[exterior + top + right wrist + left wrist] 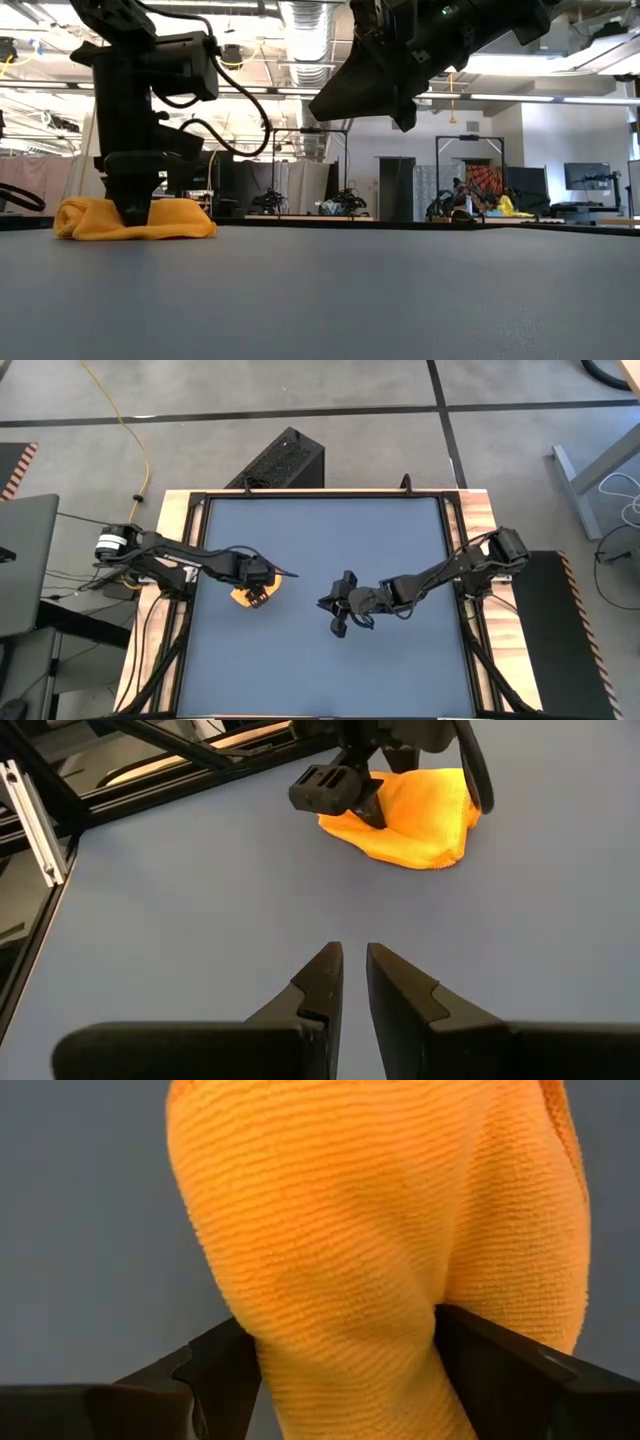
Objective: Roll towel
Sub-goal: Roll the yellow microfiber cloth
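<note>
High view. The towel (250, 596) lies bunched on the left half of the table (320, 660), mostly hidden under the left claw (256, 575), which stands directly over it. The right claw (338, 610) sits near the table's middle, well apart from the towel; from it the towel lies at about 9 o'clock. The left arm is plainly the nearer.

Low view. The towel (135, 219) is a low, flattish heap on the table top, its long axis running across the picture. The left claw (133, 205) comes straight down onto it and touches its top. The right claw (380, 75) hangs high above the surface, touching nothing.

Left wrist view. The towel (380, 1250) fills the space ahead of the left claw (345, 1370), and its near end passes between the two fingers (225, 1370). The fingers stand partly spread, one on each side of the cloth, touching or very nearly touching it. Judged from this, the claw straddles the fold partly open and does not pinch it flat; whether it bears any real hold cannot be told.

Right wrist view. The right claw (354, 975) has its fingers (320, 982) drawn nearly together with a narrow gap, empty. The towel (425, 815) lies far ahead at about 12 o'clock, with the left claw (345, 795) set on its edge. Any rolling move would likely start from the left arm.
</note>
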`<action>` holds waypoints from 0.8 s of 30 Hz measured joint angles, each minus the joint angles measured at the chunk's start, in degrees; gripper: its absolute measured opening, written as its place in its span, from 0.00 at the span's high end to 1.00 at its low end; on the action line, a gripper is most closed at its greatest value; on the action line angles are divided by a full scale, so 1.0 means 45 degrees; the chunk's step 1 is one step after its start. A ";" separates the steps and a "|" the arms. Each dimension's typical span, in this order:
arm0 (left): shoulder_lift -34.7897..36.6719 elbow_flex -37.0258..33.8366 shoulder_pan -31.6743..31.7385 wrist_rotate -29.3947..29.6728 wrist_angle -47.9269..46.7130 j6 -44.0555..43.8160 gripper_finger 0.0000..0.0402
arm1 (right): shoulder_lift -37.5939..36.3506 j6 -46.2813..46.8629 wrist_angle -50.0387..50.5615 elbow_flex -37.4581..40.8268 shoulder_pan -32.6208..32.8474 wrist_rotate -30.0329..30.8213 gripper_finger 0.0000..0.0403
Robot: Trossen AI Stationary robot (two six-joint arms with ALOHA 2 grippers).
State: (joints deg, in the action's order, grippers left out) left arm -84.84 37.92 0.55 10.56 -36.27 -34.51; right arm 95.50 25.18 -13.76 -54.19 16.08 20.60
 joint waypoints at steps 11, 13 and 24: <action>0.0617 -0.0110 -0.0014 -0.0984 0.0573 0.0509 0.91 | 0.0000 -0.0046 -0.0085 0.0000 -0.0010 0.0010 0.81; 0.0878 -0.0143 0.0025 -0.1553 0.0968 0.0527 0.95 | 0.0097 -0.0365 -0.0624 -0.0003 -0.0006 0.0010 0.81; 0.3391 -0.0143 -0.0083 -0.4959 0.4601 0.0661 0.95 | 0.2640 -0.3396 -0.4249 -0.1156 0.0172 -0.3311 0.84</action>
State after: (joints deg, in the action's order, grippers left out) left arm -69.58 37.28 0.18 -11.76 -15.57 -31.54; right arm 107.38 9.90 -32.88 -59.40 16.85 5.70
